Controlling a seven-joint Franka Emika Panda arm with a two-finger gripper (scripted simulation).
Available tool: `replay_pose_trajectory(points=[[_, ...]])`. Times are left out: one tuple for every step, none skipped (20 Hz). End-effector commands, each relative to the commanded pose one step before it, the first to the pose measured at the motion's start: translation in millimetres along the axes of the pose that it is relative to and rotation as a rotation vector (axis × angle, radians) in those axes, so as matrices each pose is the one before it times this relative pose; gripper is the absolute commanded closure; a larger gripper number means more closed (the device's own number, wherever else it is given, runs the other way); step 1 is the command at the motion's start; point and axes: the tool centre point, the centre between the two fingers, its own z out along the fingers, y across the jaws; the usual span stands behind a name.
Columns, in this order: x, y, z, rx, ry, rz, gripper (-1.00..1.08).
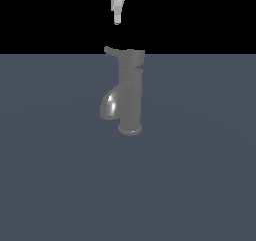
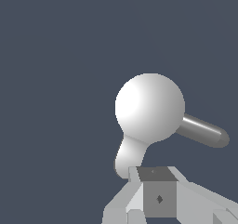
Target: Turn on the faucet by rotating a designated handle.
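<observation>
Gripper (image 1: pixel 117 19): above faucet (image 1: pixel 129 92), holding nothing, opening cannot be told; risk: descent misses thin handle (image 1: pixel 111 50), striking cap.

No readable text, labels, brands, numbers or signs in either view. Faucet (image 1: pixel 129 92) surfaces plain grey, unmarked. Gripper (image 2: pixel 158 197) housing shows only small dark diamond mark in wrist view, not a character. Floor (image 1: pixel 200 185) blank.
</observation>
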Motion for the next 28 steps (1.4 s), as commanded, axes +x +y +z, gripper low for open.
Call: replay_pose_trajectory(points=[[-0.40,-11.09,12.46,-0.00139,0.00709,0.06519,1.08],[-0.48,-4.22,5.04,-0.00051,0.00307,0.02529,1.08],[-0.61,-4.15,5.10,-0.00041,0.00320,0.02524,1.08],[-0.73,-4.03,5.09,-0.00029,0.00329,0.02486,1.08],[-0.81,-3.76,4.89,-0.00016,0.00324,0.02362,1.08],[-0.88,-3.49,4.67,-0.00005,0.00316,0.02227,1.08],[-0.92,-3.23,4.44,0.00005,0.00306,0.02095,1.08],[-0.94,-2.97,4.20,0.00014,0.00294,0.01964,1.08],[-0.96,-2.73,3.96,0.00021,0.00281,0.01831,1.08],[-0.94,-2.49,3.71,0.00027,0.00266,0.01703,1.08],[-0.92,-2.26,3.46,0.00031,0.00250,0.01573,1.08],[-0.90,-2.04,3.19,0.00034,0.00233,0.01442,1.08],[-0.85,-1.83,2.93,0.00036,0.00215,0.01316,1.08],[-0.79,-1.63,2.66,0.00036,0.00197,0.01189,1.08],[-0.73,-1.44,2.39,0.00036,0.00178,0.01061,1.08],[-0.67,-1.25,2.12,0.00034,0.00157,0.00933,1.08],[-0.58,-1.07,1.84,0.00031,0.00138,0.00811,1.08],[-0.51,-0.89,1.56,0.00028,0.00117,0.00684,1.08],[-0.41,-0.73,1.28,0.00024,0.00096,0.00561,1.08],[-0.36,-0.55,1.00,0.00019,0.00074,0.00430,1.08],[-0.23,-0.40,0.71,0.00014,0.00054,0.00312,1.08],[-0.18,-0.23,0.43,0.00008,0.00031,0.00180,1.08],[-0.01,-0.09,0.14,0.00003,0.00012,0.00068,1.08],[0.00,0.00,0.00,0.00000,0.00000,0.00000,1.08],[0.00,0.00,0.00,0.00000,0.00000,0.00000,1.08],[0.00,0.00,0.00,0.00000,0.00000,0.00000,1.08],[0.08,0.18,0.02,-0.00038,0.00002,-0.00090,1.08],[-0.74,2.66,0.02,0.00000,0.00000,0.00000,1.08]])
